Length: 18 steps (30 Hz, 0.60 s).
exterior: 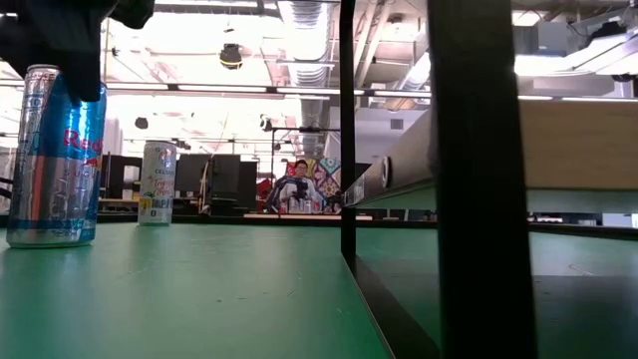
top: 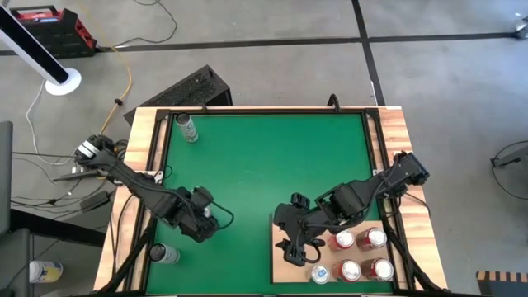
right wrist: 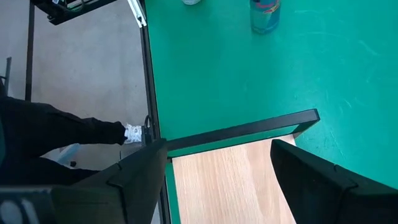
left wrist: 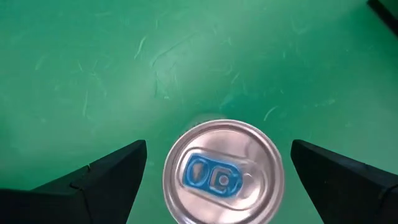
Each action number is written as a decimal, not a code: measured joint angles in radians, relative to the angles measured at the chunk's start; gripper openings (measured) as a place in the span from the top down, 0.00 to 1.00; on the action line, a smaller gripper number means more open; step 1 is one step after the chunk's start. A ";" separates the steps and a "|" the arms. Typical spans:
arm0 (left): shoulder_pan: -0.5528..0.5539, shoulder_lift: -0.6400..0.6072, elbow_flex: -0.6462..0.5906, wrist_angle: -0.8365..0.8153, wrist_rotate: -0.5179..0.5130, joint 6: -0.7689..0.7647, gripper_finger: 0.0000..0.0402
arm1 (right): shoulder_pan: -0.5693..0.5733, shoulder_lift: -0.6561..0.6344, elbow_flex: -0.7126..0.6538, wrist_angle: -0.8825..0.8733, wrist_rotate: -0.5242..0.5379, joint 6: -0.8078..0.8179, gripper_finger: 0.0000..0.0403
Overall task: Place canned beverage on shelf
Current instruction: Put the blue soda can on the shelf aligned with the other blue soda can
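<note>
The left gripper (left wrist: 214,180) is hovering directly over a blue-tabbed silver beverage can (left wrist: 222,171) with its fingers (left wrist: 93,183) spread wide, one on each side of the rim and neither touching it. The can is standing upright on the green mat (top: 264,165), on the mat's left part, where the low view shows its blue-and-silver side (exterior: 55,160) beneath the dark arm.

To take it cleanly, the gripper should likely be keeping the can centred between the fingers while lowering along the can's axis, then closing well below the rim so the tall can is not tipping as it lifts.

The right gripper (right wrist: 217,180) is waiting with its fingers parted over the near corner of the shelf (right wrist: 230,183), a pale wood panel edged by a black frame (right wrist: 242,132) at the mat's right front. From above, five cans (top: 355,256) are already standing on the shelf's right part, leaving bare wood (top: 283,271) at its left edge; that free strip looks like the best landing spot, though the right arm is crowding it and may need to clear first.

A slim white can (exterior: 158,182) is standing apart at the mat's far left corner (top: 188,128), another candidate for the shelf. A person's dark trouser leg is showing beyond the table edge.
</note>
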 joint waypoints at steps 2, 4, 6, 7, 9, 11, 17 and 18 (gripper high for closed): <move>0.000 0.005 0.000 0.004 0.000 0.013 0.04 | 0.000 0.000 0.000 0.000 0.000 0.000 0.22; 0.000 0.005 0.000 0.010 -0.005 0.016 0.05 | 0.000 0.000 0.000 -0.001 0.000 0.000 0.22; 0.000 0.005 0.000 0.009 -0.008 0.023 0.06 | 0.000 0.000 0.000 -0.007 0.000 0.000 0.22; 0.000 0.005 0.000 0.011 -0.008 0.032 0.07 | 0.000 0.000 0.000 -0.009 0.000 0.000 0.22; 0.000 0.005 0.000 0.010 -0.007 0.043 0.10 | 0.000 0.000 0.000 -0.010 0.000 0.000 0.22; 0.000 0.005 0.000 0.011 -0.007 0.055 0.13 | 0.002 0.000 0.000 -0.013 0.000 0.000 0.22; 0.015 0.005 0.000 0.010 0.012 0.122 0.26 | 0.002 0.000 0.000 -0.021 0.000 -0.001 0.22; 0.018 0.005 0.000 0.011 0.015 0.131 0.28 | 0.002 0.000 0.000 -0.022 0.000 -0.004 0.22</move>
